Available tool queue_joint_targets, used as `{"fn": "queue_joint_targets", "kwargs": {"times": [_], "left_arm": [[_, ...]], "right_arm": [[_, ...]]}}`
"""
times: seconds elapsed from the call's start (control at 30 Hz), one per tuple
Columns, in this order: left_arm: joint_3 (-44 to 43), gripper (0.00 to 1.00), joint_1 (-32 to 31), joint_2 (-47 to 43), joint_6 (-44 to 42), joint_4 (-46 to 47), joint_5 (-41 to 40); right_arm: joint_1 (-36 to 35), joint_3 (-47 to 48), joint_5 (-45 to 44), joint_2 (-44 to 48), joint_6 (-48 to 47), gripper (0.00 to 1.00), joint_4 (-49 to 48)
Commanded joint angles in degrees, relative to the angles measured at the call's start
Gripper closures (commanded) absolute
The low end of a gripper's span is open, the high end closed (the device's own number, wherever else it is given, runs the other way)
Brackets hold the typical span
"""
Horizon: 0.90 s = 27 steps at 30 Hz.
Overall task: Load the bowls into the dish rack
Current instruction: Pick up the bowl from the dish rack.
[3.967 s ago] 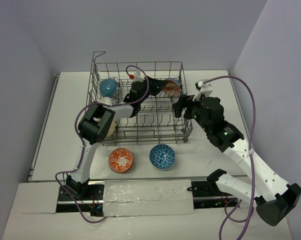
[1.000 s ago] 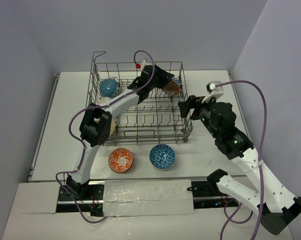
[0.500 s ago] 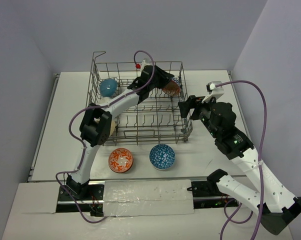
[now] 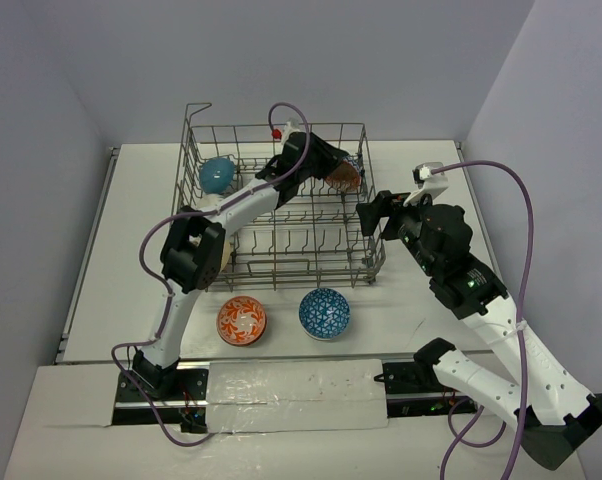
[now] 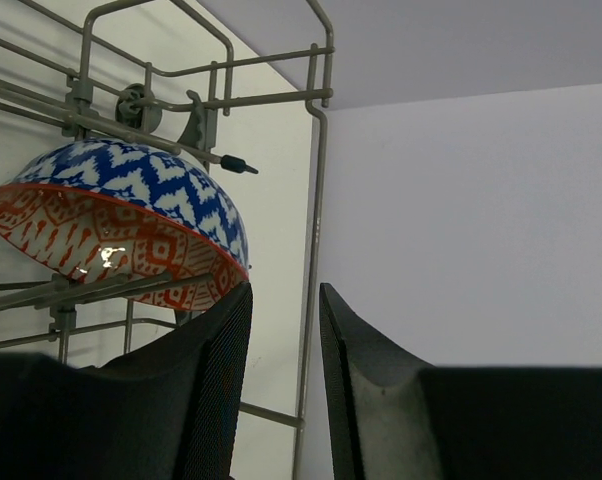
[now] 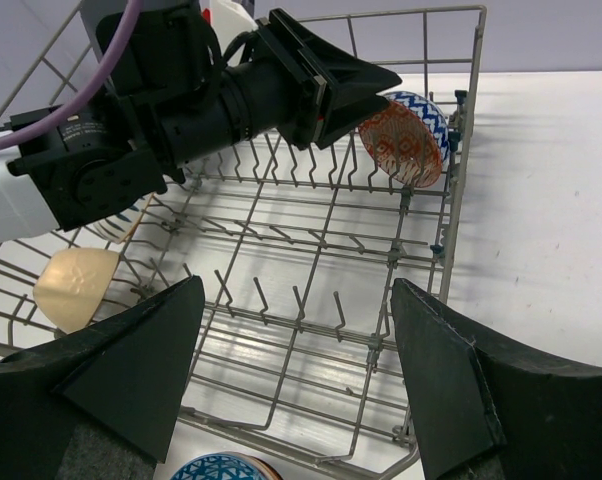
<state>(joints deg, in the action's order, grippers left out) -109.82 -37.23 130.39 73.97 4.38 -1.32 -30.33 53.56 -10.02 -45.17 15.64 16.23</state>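
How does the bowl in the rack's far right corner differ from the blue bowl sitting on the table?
The corner bowl sits inside the dish rack; the blue bowl rests on the table in front of it. The corner bowl is tipped on its side, the blue bowl upright. The corner bowl is orange-red inside, blue zigzag outside; the blue bowl is blue inside. Both are round and patterned.

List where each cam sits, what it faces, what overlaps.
Top external: above, behind the robot, looking down on the dish rack; left arm, right arm show.
Left wrist: inside the rack, facing the patterned bowl; left end effector shows.
Right wrist: beside the rack, facing across it; right end effector shows.
All share that bowl.
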Motion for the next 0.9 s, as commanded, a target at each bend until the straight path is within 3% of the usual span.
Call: {"fn": "queue_joint_targets", "kwargs": {"times": [0.0,0.87], "left_arm": [[-1.71,0.62,-0.30,2.15,-0.50,-0.43,0.88],[-3.47,0.62,-0.30,3.38,-0.76,1.07,-0.79]], "right_arm": [[0.53,-0.12,-1.05,0.34,0.53,0.17,-2.43],[0.62,-0.12,-1.32,0.43,0.36,0.17,-2.34]]}}
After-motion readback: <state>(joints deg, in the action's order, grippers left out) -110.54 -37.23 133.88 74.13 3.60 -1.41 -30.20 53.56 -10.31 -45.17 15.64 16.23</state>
